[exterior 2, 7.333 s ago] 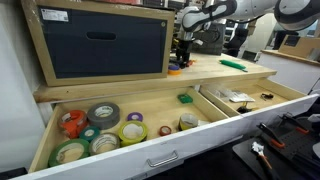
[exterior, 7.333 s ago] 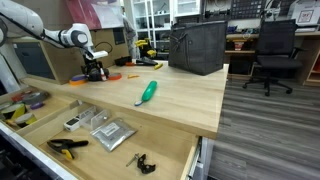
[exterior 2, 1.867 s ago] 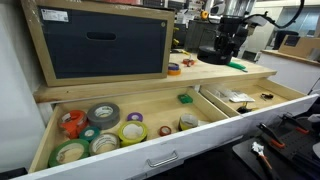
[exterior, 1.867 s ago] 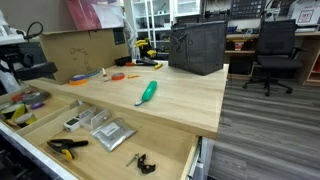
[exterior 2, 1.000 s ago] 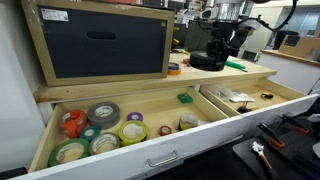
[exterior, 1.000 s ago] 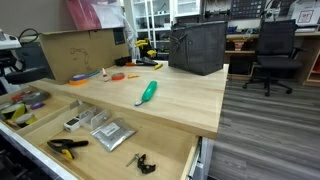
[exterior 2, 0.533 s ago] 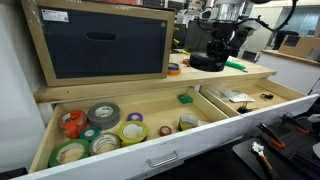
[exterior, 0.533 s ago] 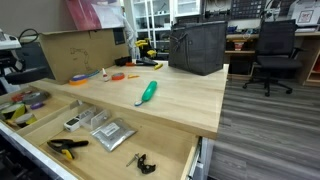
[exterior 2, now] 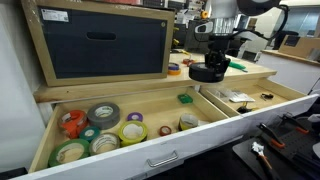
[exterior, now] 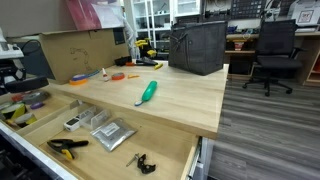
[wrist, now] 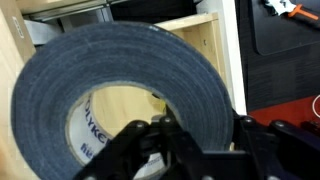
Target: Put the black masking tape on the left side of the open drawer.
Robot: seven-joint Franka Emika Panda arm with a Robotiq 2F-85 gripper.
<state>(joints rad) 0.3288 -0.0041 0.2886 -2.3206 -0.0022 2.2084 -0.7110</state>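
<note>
The black masking tape (exterior 2: 207, 72) is a flat dark ring hanging just above the workbench's front edge, over the open drawer (exterior 2: 150, 152). My gripper (exterior 2: 211, 60) comes down from above and is shut on the roll. In the wrist view the tape (wrist: 130, 80) fills most of the picture, with its pale core showing, and the gripper (wrist: 195, 140) pinches its wall between black fingers (wrist: 265, 150). The wide, shallow wooden drawer (exterior: 165, 150) also shows in the exterior view from the workbench's other end. The gripper shows at the left edge there.
Several tape rolls (exterior 2: 95, 130) fill the drawer compartment nearest the big wooden box (exterior 2: 100, 42). A green piece (exterior 2: 186, 98) lies mid-drawer. A spring clamp (exterior: 65, 147), a small black clip (exterior: 140, 162) and a silver packet (exterior: 110, 131) lie in the drawer. A green tool (exterior: 147, 93) and a black box (exterior: 197, 47) sit on the bench.
The gripper has carried the tape a little higher and forward, from over the bench top towards the drawer. It stays shut on the roll.
</note>
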